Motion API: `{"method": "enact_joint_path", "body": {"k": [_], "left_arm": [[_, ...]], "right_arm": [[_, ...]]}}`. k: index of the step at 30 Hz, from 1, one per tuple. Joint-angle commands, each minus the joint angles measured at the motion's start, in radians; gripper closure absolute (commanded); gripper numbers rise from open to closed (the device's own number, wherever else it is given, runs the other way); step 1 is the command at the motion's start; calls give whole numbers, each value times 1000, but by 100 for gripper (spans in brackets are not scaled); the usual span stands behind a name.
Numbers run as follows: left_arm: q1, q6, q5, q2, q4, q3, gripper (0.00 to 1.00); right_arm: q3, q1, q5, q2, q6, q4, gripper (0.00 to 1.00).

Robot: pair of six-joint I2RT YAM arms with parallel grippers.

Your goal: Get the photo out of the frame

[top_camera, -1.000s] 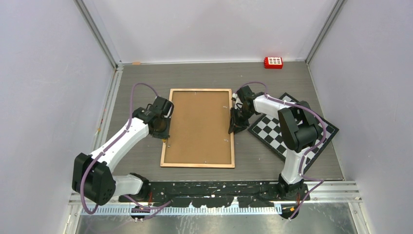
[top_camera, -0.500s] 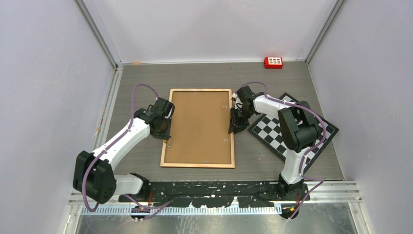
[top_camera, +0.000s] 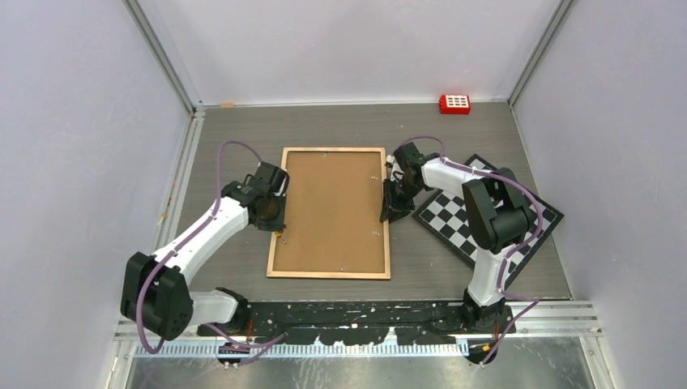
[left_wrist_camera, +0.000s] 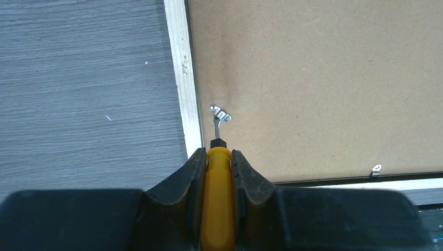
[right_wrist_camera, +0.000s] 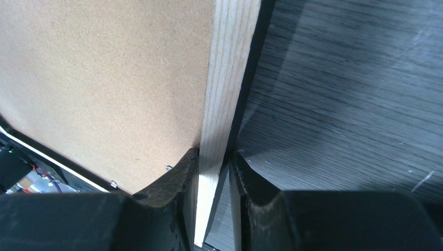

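The frame (top_camera: 330,212) lies face down, showing its brown backing board and pale wood rim (right_wrist_camera: 232,63). The photo is hidden beneath the board. My left gripper (top_camera: 275,225) (left_wrist_camera: 218,157) is at the frame's left edge, shut on a yellow-handled screwdriver (left_wrist_camera: 218,209). The screwdriver's metal tip touches a small silver retaining tab (left_wrist_camera: 220,113) on the board by the left rim. My right gripper (top_camera: 394,212) (right_wrist_camera: 214,157) is shut on the frame's right rim, one finger over the board side and one on the outer side.
A black-and-white checkerboard (top_camera: 494,219) lies right of the frame, under the right arm. A red block (top_camera: 454,103) sits at the back wall. Another silver tab (left_wrist_camera: 375,168) shows at the frame's near edge. Walls enclose the table on three sides.
The left arm has shifted only slightly, with the screwdriver tip still at the tab. The right gripper and the frame have not moved.
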Motion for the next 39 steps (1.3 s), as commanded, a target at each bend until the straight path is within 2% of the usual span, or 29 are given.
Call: {"method": "enact_joint_path", "body": {"k": [1,9,16,21,24,28,34,39], "left_arm": [[0,-49,75,-12,85,-30,100],[0,-63,76,-15,136,-49,100],[1,21,177,-66,112,28,100],[7,199,185,-32,37,177,100],[25,337,161,72,-49,316,100],[87,508,204,225,-111,470,100],[155,639,225,430,-166,721,100],[172,716,222,555,-140,843,100]], "right_arm": [[-12,19,0,13,-9,12,100],[-10,19,-5,14,-7,9,99],[-8,19,-18,-6,-17,7,99],[2,12,-38,-40,-25,9,80],[10,2,-48,-53,-28,4,69],[24,-9,-62,-58,-34,-4,55],[49,-26,-69,-55,-54,-18,45],[91,-28,-51,-31,-67,-30,43]]}}
